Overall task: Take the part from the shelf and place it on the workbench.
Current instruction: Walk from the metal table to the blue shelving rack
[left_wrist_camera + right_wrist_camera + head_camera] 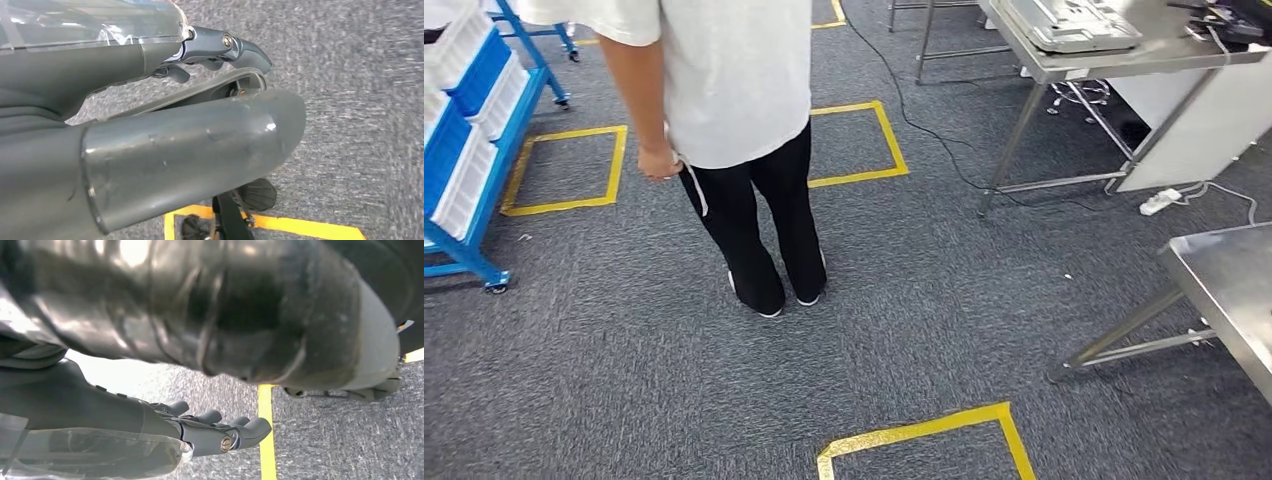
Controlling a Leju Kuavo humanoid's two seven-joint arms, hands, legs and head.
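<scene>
A blue shelf rack [464,190] with white and blue bins stands at the left edge of the head view. A steel workbench [1234,290] comes in at the right edge. No part is recognisable in any frame. In the left wrist view my left hand [165,115] hangs over grey carpet, its thick thumb [200,145] apart from its straight fingers [225,47], with nothing between them. In the right wrist view my right hand [150,415] hangs the same way, its dark fingers [225,432] stretched out and holding nothing.
A person [734,120] in a white shirt and black trousers stands close ahead on the carpet, back turned. Yellow tape squares [564,170] [924,435] mark the floor. A second steel table [1114,60] with equipment stands far right, with a power strip [1162,202] and cable beneath.
</scene>
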